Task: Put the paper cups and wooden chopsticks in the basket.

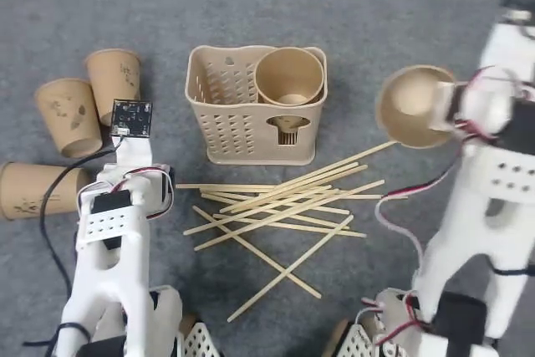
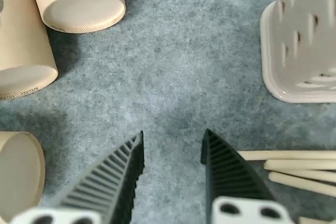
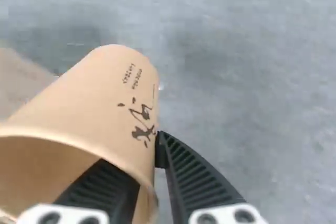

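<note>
- Jaws of the right gripper (image 3: pixel 134 155) are clamped on the rim of the held cup (image 1: pixel 415 106): one finger sits inside the cup, and the other presses on the printed outer wall.
- From above, the held cup is tilted with its open mouth turned up toward the camera. It sits to the right of the basket (image 1: pixel 230 127) and does not touch it.
- A second cup (image 1: pixel 289 75) stands upright, mouth up, in the right-hand compartment of the basket.
- Three more cups lie on their sides to the left of the basket. The far cup (image 1: pixel 113 77) and the middle cup (image 1: pixel 68 114) lie just beside each other. The near cup (image 1: pixel 38 190) lies apart from them, closer to the left arm's base.
- Wooden chopsticks (image 1: pixel 284 206) lie in a loose, crossed heap on the mat in front of the basket. One long stick reaches out toward the held cup, and a few others splay toward the near edge.
- Jaws of the left gripper (image 2: pixel 173 137) stand apart, showing only bare mat between them. The gripper hangs over the stretch between the three lying cups and the basket, with the ends of the chopsticks just beside one finger.
- Everything rests on a grey mat (image 1: pixel 393 22).
</note>
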{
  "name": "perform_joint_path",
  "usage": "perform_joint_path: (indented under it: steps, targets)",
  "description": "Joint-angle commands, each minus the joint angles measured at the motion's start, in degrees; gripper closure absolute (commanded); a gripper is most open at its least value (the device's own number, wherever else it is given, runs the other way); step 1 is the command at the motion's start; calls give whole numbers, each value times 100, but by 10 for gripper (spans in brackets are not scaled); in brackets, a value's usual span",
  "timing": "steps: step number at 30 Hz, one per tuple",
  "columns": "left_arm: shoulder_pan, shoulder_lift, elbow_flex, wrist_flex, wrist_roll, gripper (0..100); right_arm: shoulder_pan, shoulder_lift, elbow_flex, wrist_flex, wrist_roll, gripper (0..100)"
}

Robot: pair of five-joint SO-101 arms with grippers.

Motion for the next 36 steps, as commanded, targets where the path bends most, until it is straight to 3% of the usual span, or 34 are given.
perform_joint_path:
  steps: [1,8,12,21,36]
  targets:
    - [0,-26,-198,35,-79,826,-752,-295,-554,215,-448,990]
    - [0,-26,-198,35,-79,826,-2290,-277,-1793,180,-738,990]
    - [0,-26,-198,35,-79,826,-2756,-224,-1899,-163,-721,990]
    - [0,-26,-207,18,-79,826,-2756,1051,-1934,-92,-580,990]
    - [0,-26,-207,18,-79,826,-2413,1684,-1925,-207,-448,990]
